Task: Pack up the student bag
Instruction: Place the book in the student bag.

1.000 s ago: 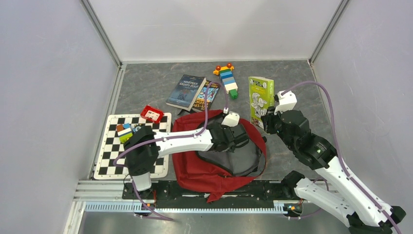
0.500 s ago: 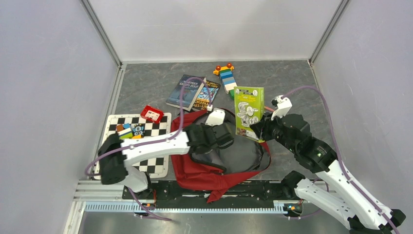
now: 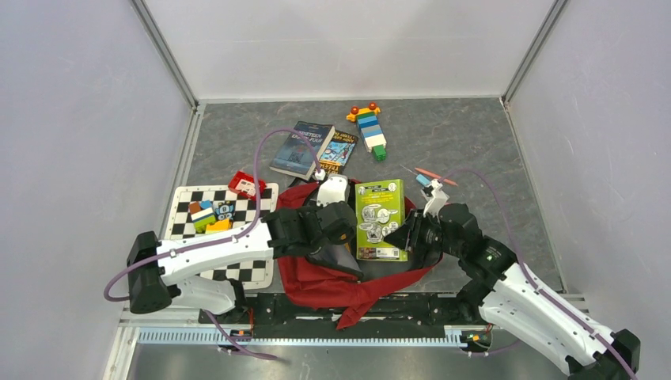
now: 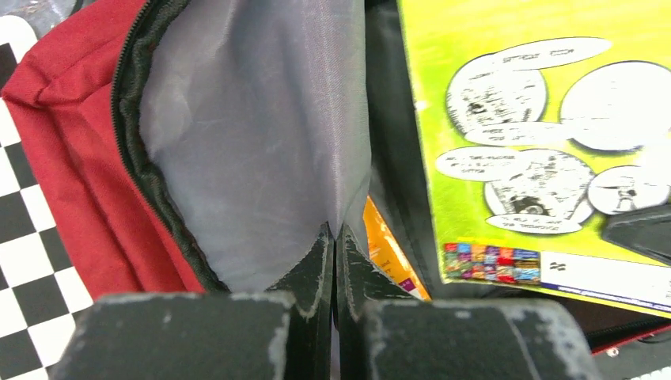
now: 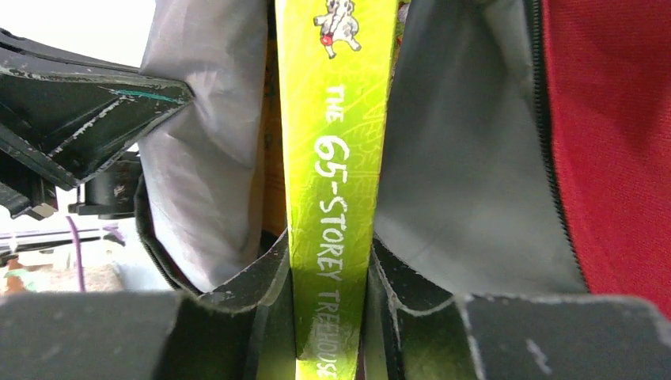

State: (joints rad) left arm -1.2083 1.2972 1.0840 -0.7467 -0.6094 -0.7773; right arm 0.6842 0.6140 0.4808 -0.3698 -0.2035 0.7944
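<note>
a grey desk [image 3: 467, 142] carries a dark-red student bag [image 3: 316, 283], lying open at the near middle. a green book [image 3: 380, 214] sits in its mouth, gripped by the spine in the right tool [image 5: 328, 261]. left of it, the left tool [image 4: 334, 237] is pinched closed on the bag's grey lining.

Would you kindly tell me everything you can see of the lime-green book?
The lime-green book is a paperback; its spine reads The 65-Storey Treehouse, and its cover shows cartoon speech bubbles. The right claw grips it at the spine, holding it cover up at the student bag's open mouth, grey lining on both sides.
</note>
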